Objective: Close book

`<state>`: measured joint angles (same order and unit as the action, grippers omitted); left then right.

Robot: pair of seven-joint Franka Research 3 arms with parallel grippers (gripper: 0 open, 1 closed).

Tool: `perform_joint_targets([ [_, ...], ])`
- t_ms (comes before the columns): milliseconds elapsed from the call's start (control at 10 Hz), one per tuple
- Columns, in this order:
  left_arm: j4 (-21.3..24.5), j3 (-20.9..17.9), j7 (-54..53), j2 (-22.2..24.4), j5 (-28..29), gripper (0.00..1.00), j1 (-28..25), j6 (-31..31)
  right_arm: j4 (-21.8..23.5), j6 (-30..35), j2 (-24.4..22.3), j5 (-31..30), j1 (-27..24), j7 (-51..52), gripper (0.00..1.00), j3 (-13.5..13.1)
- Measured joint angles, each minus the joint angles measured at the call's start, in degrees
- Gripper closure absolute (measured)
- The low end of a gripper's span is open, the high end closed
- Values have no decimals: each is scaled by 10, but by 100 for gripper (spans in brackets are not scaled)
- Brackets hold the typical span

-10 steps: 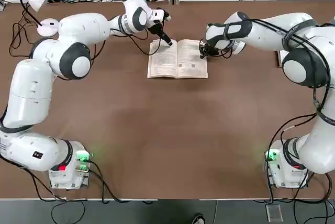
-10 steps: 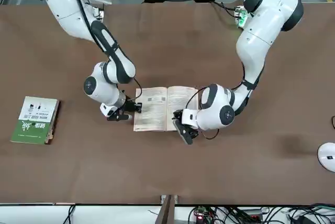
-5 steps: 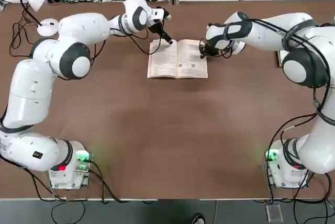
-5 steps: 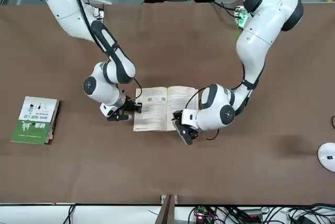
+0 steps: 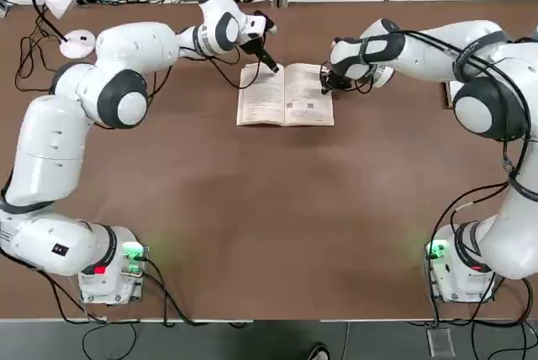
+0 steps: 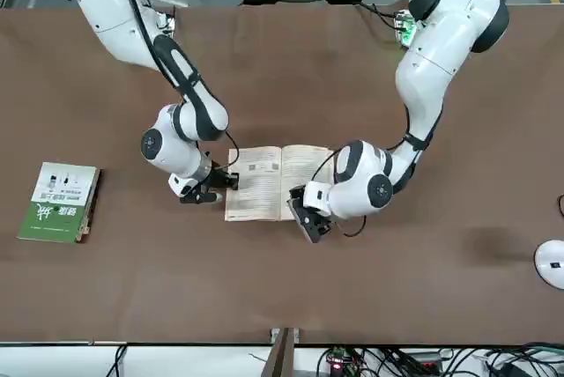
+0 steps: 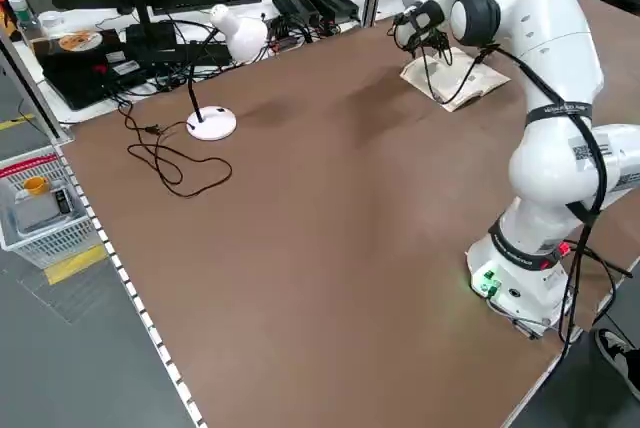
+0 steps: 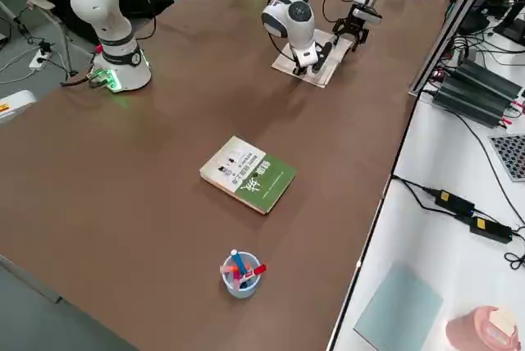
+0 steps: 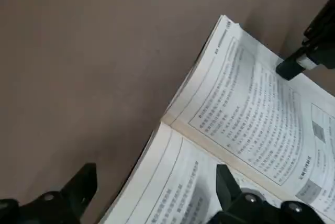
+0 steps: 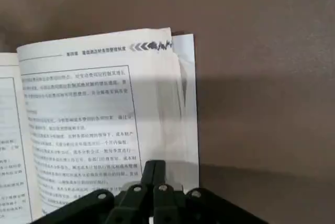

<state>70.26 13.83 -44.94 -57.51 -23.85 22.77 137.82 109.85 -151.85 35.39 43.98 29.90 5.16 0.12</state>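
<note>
The book (image 5: 286, 95) lies open and flat at the far middle of the table, its cream text pages facing up and its cover hidden. My left gripper (image 5: 271, 64) is open at the book's far left corner. In the left wrist view, one finger (image 9: 84, 179) is over bare table and the other over the left page (image 9: 172, 192). My right gripper (image 5: 325, 82) is shut, its tips (image 10: 155, 167) resting on the outer edge of the right page (image 10: 104, 114). In the front view the book (image 6: 264, 183) lies between both grippers.
A green-and-white covered book (image 6: 60, 203) lies on the table well off to the robot's right. A cup of pens (image 8: 240, 273) stands beyond it. A white desk lamp (image 5: 63, 2) and cables are at the far left. The near half of the table (image 5: 277, 225) is bare.
The left gripper has edged slightly closer to the book's spine. The right gripper and the book have not visibly moved.
</note>
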Motion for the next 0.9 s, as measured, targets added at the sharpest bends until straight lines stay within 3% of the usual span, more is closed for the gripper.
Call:
perform_joint_targets([
  [900, 0, 0, -23, -15, -17, 0, 1, 2, 0, 0, 0, 0, 0, 0, 99, 0],
])
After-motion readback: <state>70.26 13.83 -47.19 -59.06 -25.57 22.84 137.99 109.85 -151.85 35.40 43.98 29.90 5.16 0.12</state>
